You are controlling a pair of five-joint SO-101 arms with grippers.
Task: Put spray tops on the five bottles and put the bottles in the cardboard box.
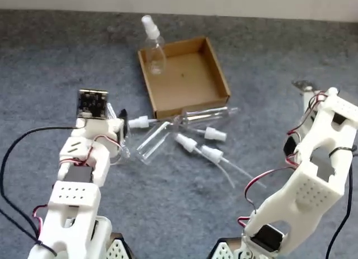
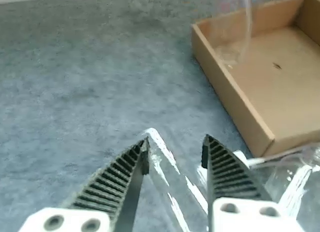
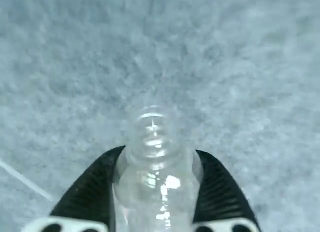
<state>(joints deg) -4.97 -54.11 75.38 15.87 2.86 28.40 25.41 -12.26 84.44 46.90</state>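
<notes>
The cardboard box (image 1: 193, 99) lies open at the back middle, its side wall (image 2: 225, 86) also in the left wrist view. One clear bottle with a white spray top (image 1: 153, 43) stands in its far left corner. My left gripper (image 2: 175, 154) hovers part open above a clear bottle (image 2: 172, 184) lying on the carpet left of the box. In my right gripper (image 3: 152, 192), at the right side of the table, a topless clear bottle (image 3: 152, 142) is clamped with its open neck pointing away. Two more clear bottles (image 1: 152, 142) (image 1: 204, 116) and several loose spray tops (image 1: 215, 135) lie in front of the box.
Grey carpet covers the table. Thin dip tubes (image 1: 232, 172) trail from the loose spray tops toward the front. The right arm's white body (image 1: 313, 169) stands high at the right, the left arm's (image 1: 84, 175) at the front left. Open carpet stretches along the far left.
</notes>
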